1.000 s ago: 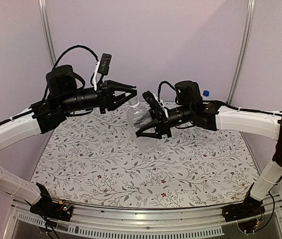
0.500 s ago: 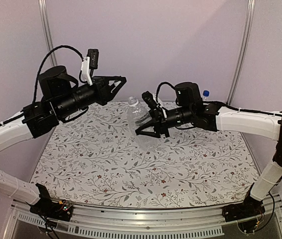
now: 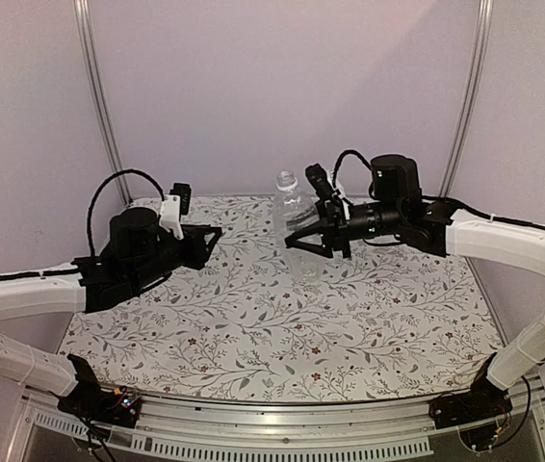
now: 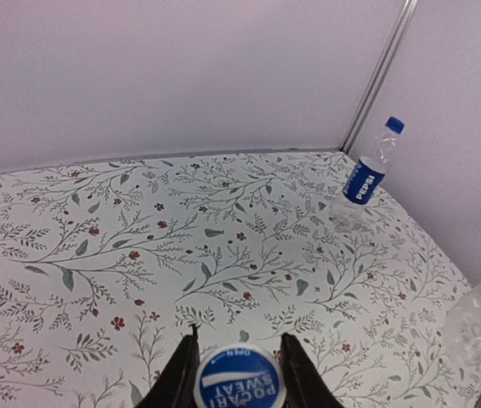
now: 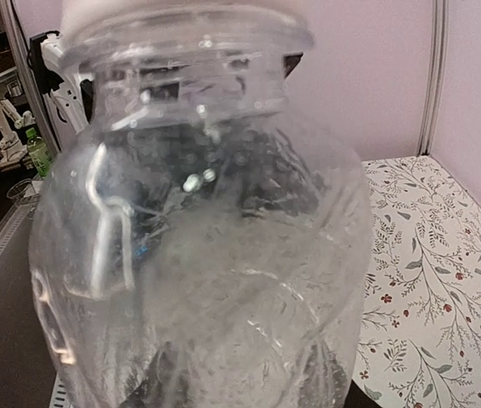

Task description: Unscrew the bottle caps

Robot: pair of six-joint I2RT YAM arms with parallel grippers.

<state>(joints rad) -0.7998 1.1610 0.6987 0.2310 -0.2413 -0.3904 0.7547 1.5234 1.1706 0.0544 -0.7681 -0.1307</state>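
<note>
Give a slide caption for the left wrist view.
Left pincer holds a blue cap; labelled bottle stands capped near the wall.

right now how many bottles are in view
2. A plain clear bottle is gripped in the right claw over the table's middle. A blue-labelled bottle stands at the far right corner, seen only from the left wrist.

Near half and centre of counter (image 3: 282, 337) open, easy passage. Left arm (image 3: 41, 294) lies low across left side, left gripper (image 3: 213, 236) pinching blue cap (image 4: 240, 380). Right gripper (image 3: 303, 239) holds plain bottle (image 3: 292, 204) raised over back centre; right arm (image 3: 504, 236) spans back right. Labelled bottle (image 4: 365, 174) upright in far right corner by post (image 4: 385, 72).
</note>
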